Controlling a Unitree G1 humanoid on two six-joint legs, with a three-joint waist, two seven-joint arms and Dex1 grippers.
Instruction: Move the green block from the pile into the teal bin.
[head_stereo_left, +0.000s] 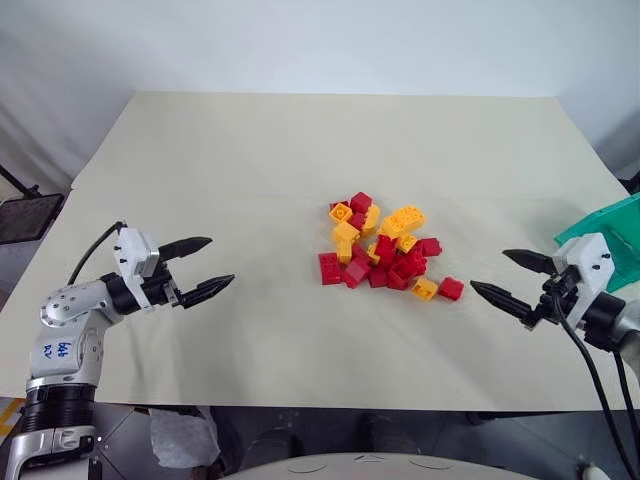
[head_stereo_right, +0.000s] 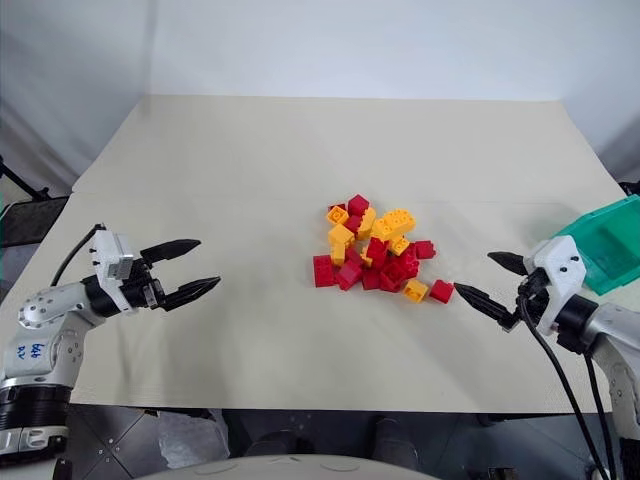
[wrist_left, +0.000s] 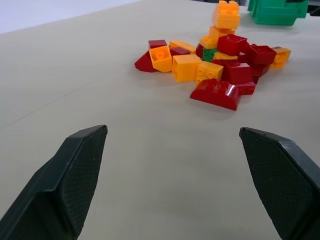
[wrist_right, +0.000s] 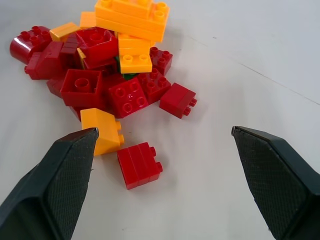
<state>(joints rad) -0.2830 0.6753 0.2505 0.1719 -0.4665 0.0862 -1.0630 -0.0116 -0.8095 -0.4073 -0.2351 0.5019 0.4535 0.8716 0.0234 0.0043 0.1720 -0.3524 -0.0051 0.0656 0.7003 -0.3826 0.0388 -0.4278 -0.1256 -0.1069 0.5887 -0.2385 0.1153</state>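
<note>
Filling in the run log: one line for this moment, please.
left end effector open, empty | right end effector open, empty | green block buried in pile | teal bin right

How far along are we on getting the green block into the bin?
Nothing is done yet. The green block is still buried in the pile, only a sliver showing between red and yellow bricks. Both claws are open and empty: the left claw sits well off from the heap, the right claw near its edge. Still left: dig it out, grasp it, carry it to the teal bin.

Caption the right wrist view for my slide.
Open right gripper faces the pile of red and yellow-orange bricks, green block barely peeking through.
</note>
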